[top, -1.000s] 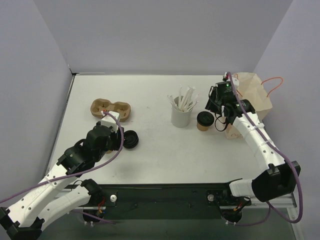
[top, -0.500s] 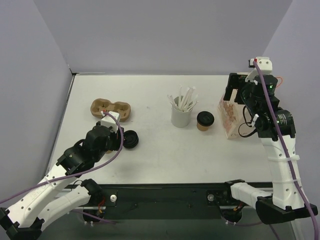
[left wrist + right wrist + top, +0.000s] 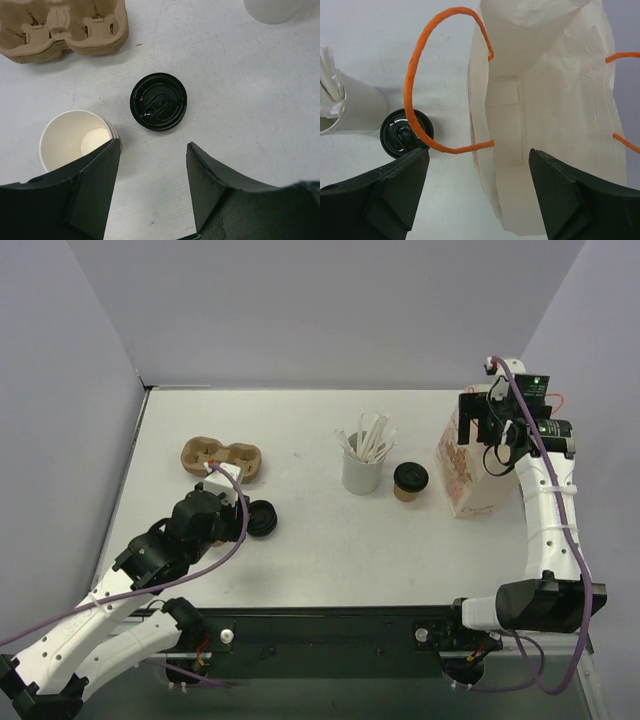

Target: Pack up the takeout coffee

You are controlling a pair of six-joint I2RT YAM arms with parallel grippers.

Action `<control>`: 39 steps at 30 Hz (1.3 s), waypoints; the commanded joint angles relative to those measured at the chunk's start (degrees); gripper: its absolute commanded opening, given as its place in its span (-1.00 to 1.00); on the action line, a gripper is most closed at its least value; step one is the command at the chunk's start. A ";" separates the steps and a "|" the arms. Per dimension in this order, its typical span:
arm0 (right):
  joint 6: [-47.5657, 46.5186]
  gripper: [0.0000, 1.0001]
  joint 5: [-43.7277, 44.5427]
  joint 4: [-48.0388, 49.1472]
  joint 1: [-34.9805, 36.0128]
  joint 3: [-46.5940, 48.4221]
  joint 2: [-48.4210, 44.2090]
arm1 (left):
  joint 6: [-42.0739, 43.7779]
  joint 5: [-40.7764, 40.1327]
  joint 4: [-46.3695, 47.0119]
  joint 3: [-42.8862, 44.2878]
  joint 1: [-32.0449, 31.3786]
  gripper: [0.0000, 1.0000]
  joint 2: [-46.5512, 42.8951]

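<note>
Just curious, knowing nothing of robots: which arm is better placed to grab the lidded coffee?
Likely right. The right gripper hangs open over the paper bag, the takeout coffee just beside it; the left gripper is far off by the loose lid.

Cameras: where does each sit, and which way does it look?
Top external: above and behind the arms, looking down at the table; both show.
Left wrist: looks down at a loose lid and an empty cup; its open fingers show.
Right wrist: looks down into the open bag; its open fingers show.
Top and right wrist share the lidded coffee.
</note>
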 commanded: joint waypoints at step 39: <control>-18.79 -1.00 4.79 -4.73 7.67 8.26 -14.40 | 0.36 -0.85 2.56 -0.22 -0.10 0.29 1.65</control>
